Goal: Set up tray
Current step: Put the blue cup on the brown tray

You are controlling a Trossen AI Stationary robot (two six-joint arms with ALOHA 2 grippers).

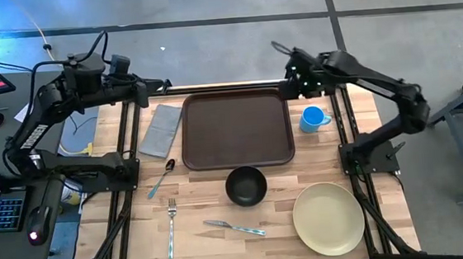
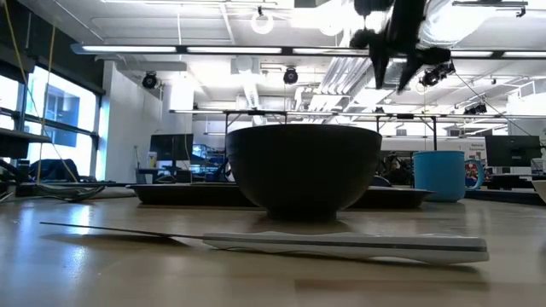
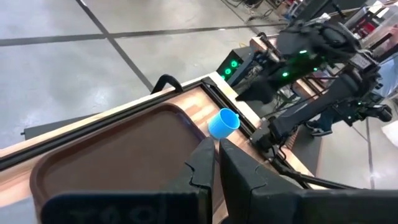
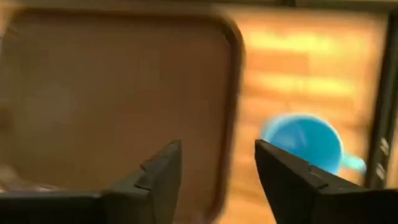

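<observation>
The dark brown tray (image 1: 236, 129) lies flat on the wooden table at the far middle, with nothing on it. My right gripper (image 4: 217, 168) hangs open above the tray's far right corner (image 4: 227, 37), pointing steeply down, clear of everything; the low view shows it high up (image 2: 397, 68). A blue cup (image 1: 313, 119) stands upright just right of the tray. My left gripper (image 3: 216, 165) is raised at the table's far left (image 1: 164, 86), shut with nothing between its fingers, pointing across the tray toward the cup (image 3: 222, 123).
A grey napkin (image 1: 161, 128) lies left of the tray. A spoon (image 1: 162, 178), fork (image 1: 171, 227) and knife (image 1: 235, 227) lie nearer the front. A black bowl (image 1: 246, 185) stands below the tray, and a beige plate (image 1: 329, 218) sits at the near right.
</observation>
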